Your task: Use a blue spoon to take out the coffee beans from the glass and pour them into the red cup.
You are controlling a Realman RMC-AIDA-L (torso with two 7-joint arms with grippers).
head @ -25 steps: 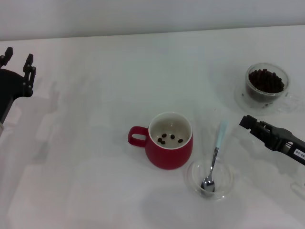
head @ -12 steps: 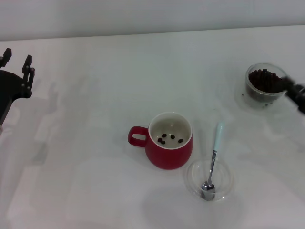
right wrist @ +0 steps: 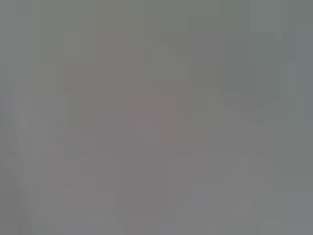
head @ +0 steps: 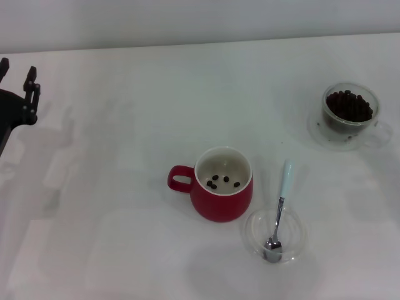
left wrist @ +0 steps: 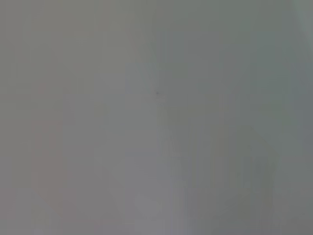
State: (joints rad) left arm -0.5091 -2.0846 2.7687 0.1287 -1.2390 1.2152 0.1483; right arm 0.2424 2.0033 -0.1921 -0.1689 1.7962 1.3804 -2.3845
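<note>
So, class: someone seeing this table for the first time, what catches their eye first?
The red cup at the middle, a few coffee beans inside. Just right of it the blue spoon rests with its bowl in a shallow clear dish. Far right, the glass holds a dark heap of beans; the left claw waits at the left edge.

Looking forward and down from the robot's head, from fairly far, taking in the white table (head: 125, 187) out to its far edge. Showing only featureless grey in both wrist views, near or far impossible to tell, sharing nothing recognisable.
</note>
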